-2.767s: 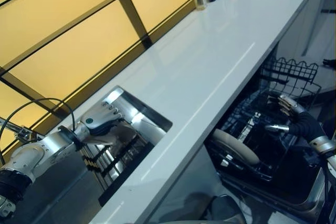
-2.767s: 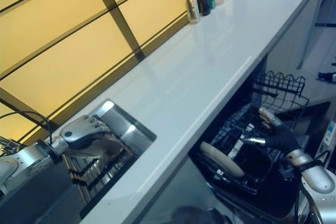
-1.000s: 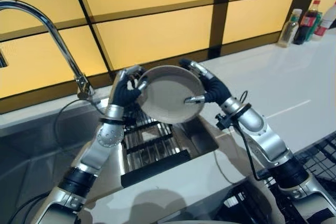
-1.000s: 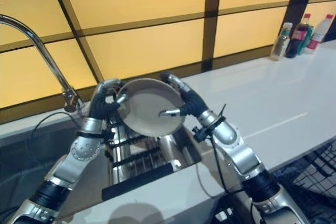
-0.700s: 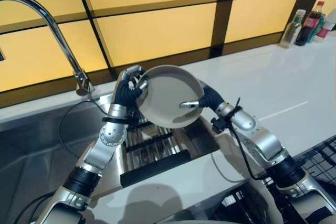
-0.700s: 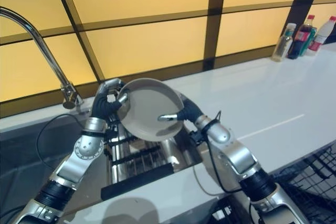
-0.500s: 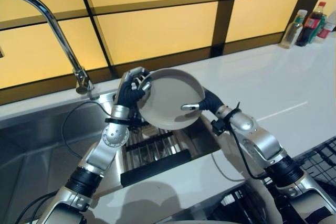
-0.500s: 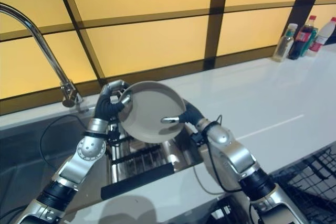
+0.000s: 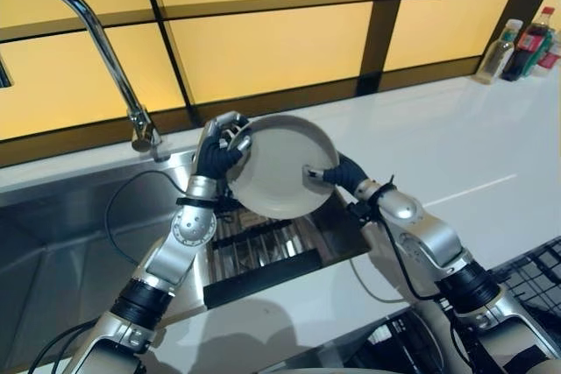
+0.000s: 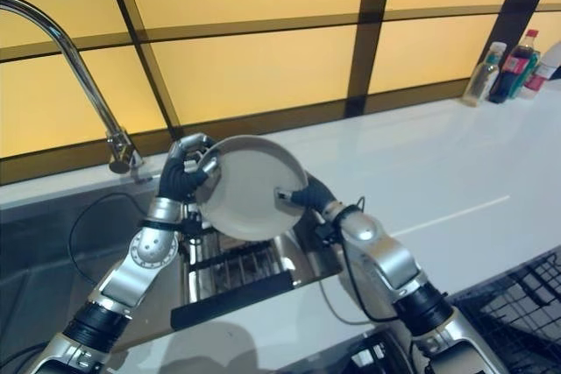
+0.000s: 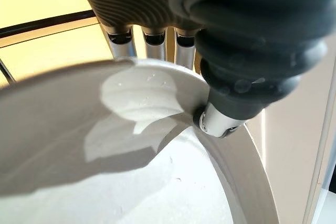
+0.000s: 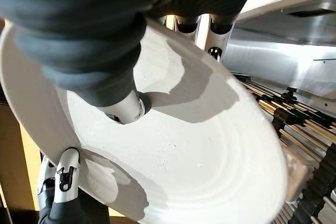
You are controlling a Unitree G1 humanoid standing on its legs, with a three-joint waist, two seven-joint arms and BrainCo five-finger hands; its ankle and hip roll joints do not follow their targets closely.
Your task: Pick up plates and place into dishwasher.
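Over sink (image 9: 79, 243) w/ drying rack (image 9: 263, 247): plate (image 9: 280, 168) held tilted, left hand (image 9: 217, 151) & right hand (image 9: 337, 172) both pinching its rim.

A round grey plate (image 9: 279, 168) is held up on edge over the sink (image 9: 61, 234), tilted so its hollow side faces the camera. It's gripped from both sides: the left hand (image 9: 219, 151) is curled round the left rim, and the right hand (image 9: 337, 172) is clamped on the right rim with its thumb laid across the inside. Right under the plate a metal drying rack (image 9: 263, 247) is set in the sink. A curved chrome tap (image 9: 96, 41) is seen to the left. The white countertop (image 9: 438, 146) is stretched off to the right, with a few bottles (image 9: 521, 41) parked at its far end by the yellow tiled wall (image 9: 263, 41).
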